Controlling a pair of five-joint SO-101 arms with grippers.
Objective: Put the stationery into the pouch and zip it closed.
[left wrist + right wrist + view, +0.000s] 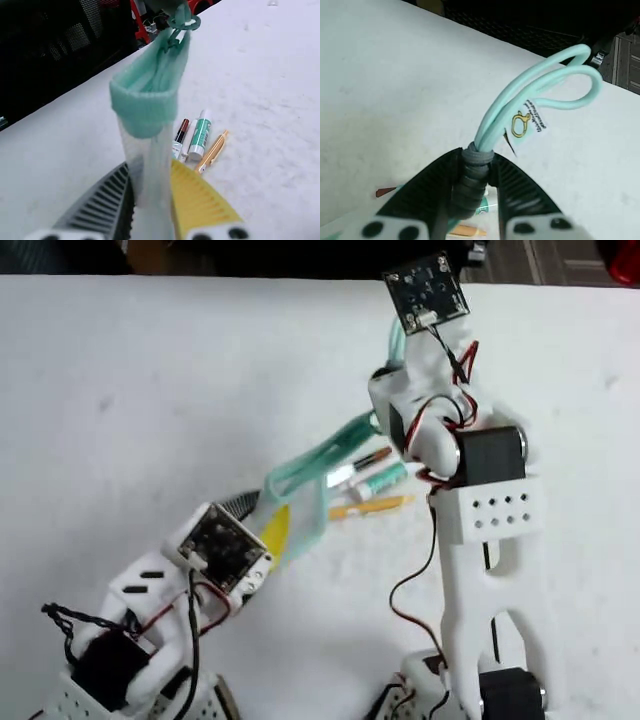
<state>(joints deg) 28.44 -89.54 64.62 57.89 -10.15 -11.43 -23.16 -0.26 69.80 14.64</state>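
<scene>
Pouch (300, 495) | left fingers (200, 200) clamped on one end | right fingers (525, 195) clamped on its cord (490, 127) | pens (378, 483) on table near

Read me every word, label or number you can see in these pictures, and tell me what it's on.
White tag on the mint cord loop: yellow emblem and small dark print, too blurred to read.
Green and white tube: label print, too blurred to read.
Pouch: no print visible.
</scene>
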